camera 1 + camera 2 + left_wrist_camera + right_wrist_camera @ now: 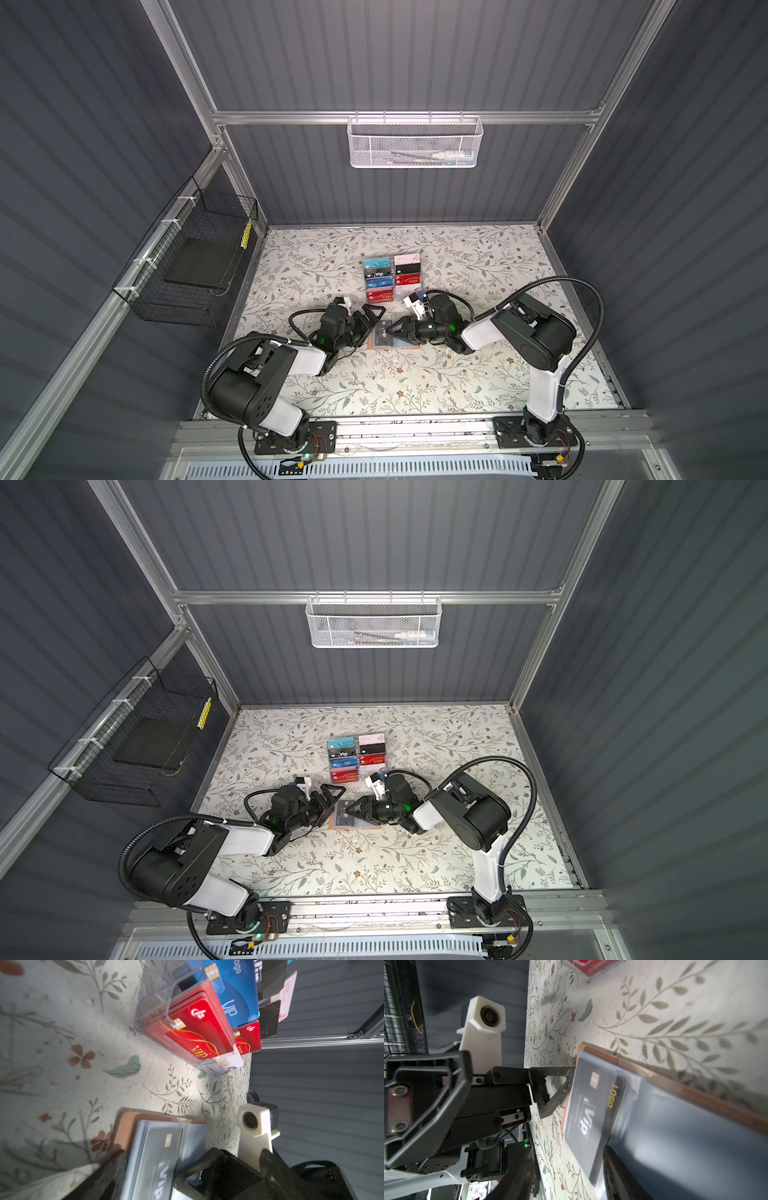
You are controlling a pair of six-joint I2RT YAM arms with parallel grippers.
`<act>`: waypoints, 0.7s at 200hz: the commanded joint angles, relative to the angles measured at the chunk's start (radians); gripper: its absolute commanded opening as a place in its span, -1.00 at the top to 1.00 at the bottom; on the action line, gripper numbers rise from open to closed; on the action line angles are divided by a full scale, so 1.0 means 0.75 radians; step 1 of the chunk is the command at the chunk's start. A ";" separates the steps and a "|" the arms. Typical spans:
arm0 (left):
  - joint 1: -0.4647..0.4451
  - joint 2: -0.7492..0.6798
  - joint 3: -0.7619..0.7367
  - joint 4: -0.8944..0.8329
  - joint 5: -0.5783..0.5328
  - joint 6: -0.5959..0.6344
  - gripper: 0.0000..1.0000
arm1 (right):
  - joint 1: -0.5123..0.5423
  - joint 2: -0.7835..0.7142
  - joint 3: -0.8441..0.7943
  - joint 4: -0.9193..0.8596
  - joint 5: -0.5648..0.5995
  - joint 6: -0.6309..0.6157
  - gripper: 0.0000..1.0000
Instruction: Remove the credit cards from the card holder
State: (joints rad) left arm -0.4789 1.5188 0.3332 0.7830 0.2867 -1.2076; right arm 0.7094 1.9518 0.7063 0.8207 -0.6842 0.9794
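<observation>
Black card [591,1105] lay pocketed in the holder [685,1088], flat on the table [457,374]: your left claw [371,325] gaped wide at its edge, your right claw [387,331] hung over it, grip unclear, so extraction looked barely begun, needing a pinch and outward slide.

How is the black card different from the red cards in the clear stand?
The black card is single, lying in a card holder pocket; the red cards are a stack, standing tilted in the clear rack. Both say VIP and carry a gold chip.
</observation>
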 commanded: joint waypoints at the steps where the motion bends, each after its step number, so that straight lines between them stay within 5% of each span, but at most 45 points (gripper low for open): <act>1: -0.014 0.051 -0.055 -0.169 0.006 0.001 -1.00 | -0.005 0.009 0.006 -0.065 0.020 -0.048 -0.10; 140: -0.014 0.158 -0.080 -0.035 0.029 -0.029 -1.00 | -0.005 0.143 0.003 0.282 -0.054 0.138 -0.09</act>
State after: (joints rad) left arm -0.4789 1.5681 0.3126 0.8925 0.2901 -1.2118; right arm 0.6998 2.0163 0.7143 0.9363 -0.7231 1.0405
